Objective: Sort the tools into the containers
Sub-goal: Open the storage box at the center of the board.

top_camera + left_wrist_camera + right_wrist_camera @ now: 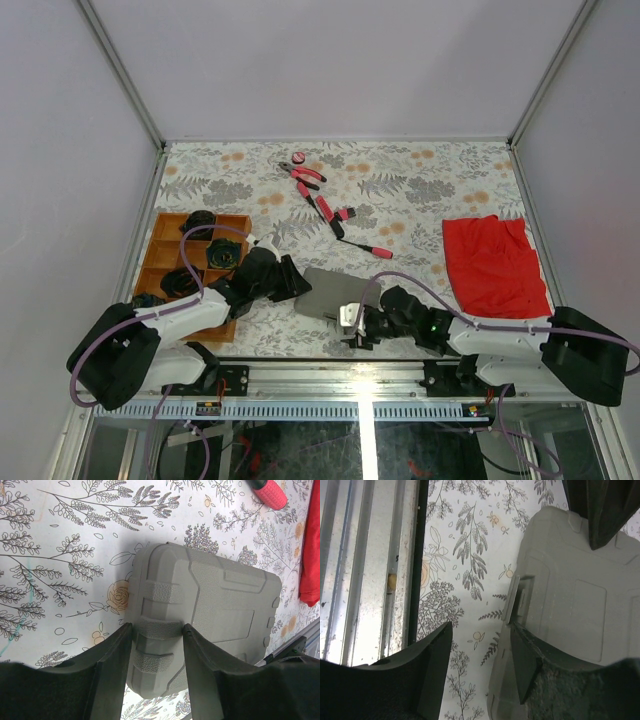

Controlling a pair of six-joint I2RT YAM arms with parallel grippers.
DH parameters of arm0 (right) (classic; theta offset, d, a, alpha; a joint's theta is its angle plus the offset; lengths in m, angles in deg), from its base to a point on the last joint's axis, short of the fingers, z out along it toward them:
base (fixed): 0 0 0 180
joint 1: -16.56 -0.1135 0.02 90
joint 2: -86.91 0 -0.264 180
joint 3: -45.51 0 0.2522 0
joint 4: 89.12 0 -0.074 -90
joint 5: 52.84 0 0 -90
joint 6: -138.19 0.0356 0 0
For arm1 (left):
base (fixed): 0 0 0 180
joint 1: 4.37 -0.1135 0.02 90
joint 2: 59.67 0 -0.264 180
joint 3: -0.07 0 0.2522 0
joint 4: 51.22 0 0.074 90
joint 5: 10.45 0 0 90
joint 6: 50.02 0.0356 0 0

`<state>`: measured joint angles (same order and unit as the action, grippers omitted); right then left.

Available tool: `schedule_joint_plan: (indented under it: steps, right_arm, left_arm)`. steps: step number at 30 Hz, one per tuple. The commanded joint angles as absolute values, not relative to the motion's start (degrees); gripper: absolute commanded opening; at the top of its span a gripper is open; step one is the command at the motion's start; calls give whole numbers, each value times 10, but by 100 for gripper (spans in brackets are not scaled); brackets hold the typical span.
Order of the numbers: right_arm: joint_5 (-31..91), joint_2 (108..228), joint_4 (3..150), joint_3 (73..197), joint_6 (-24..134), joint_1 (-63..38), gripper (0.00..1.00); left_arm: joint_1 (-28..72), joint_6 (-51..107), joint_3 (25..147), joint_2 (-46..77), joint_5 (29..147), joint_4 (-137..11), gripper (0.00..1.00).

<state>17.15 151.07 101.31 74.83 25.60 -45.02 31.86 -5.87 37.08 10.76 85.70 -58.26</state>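
Left claw [157, 628] half-open, seemingly clamped on the closed case's [220, 595] ridged tab. Right claw [481, 625] parted, empty; latch [520, 597] just beside one finger. Well beyond both claws lie tools [323, 208]. Judgement: hold left firm, hook latch squarely, lift lid slowly.

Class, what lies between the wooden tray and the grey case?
The left gripper, gripping the grey case; the top view shows it.

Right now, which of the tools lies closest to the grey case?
The screwdriver with the red handle, lying just beyond the grey case. The pliers and the round pink disc lie farther back.
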Motion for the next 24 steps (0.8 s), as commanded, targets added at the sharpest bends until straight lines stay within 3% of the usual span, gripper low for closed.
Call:
schedule_joint_plan:
  steps: [1, 11, 24]
  right_arm:
    - [167, 1542, 1096, 771, 249, -453, 57]
    - [177, 1605, 1142, 783, 258, -454, 57]
    - [86, 1627, 1070, 792, 278, -454, 48]
  left_arm:
    - [317, -41, 354, 125, 825, -671, 42]
    - [316, -42, 355, 123, 827, -672, 42]
    - [317, -41, 355, 135, 835, -661, 41]
